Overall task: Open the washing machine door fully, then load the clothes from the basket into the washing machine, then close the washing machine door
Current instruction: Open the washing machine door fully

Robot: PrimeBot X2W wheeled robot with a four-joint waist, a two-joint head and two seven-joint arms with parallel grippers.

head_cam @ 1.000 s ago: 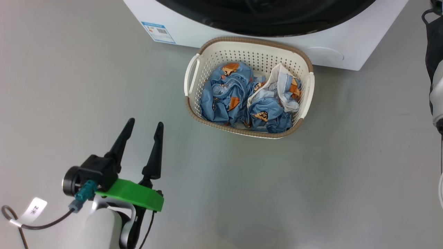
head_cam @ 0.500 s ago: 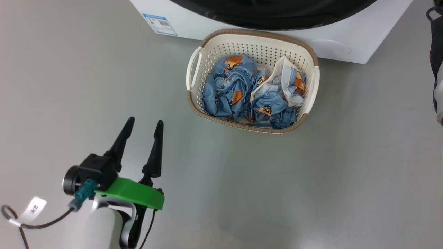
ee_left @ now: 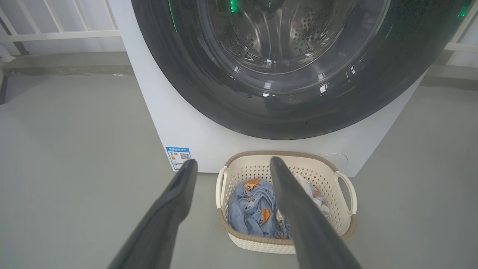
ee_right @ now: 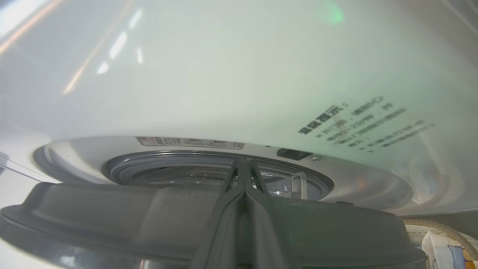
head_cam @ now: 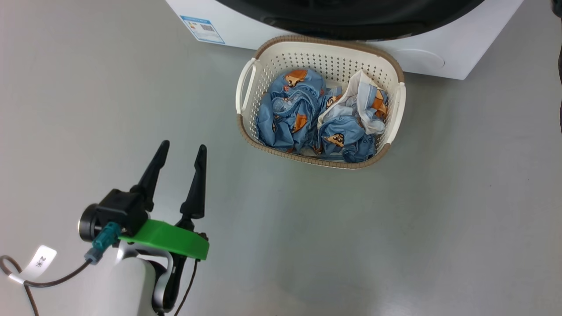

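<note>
Clothes (head_cam: 316,120) lie bundled in the basket (head_cam: 316,61) at upper centre of your head view, just beside the washing machine (head_cam: 461,44). Your left gripper (head_cam: 183,145), lower left, gapes empty. Your left wrist view adds the washing machine door (ee_left: 283,116); your right wrist view adds the right gripper (ee_right: 244,175), its 2 fingers pressed together on nothing.

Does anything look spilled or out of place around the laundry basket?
Nothing stands out. The basket stands upright in front of the washing machine, and the clothes lie bundled inside it, none over the rim.
</note>
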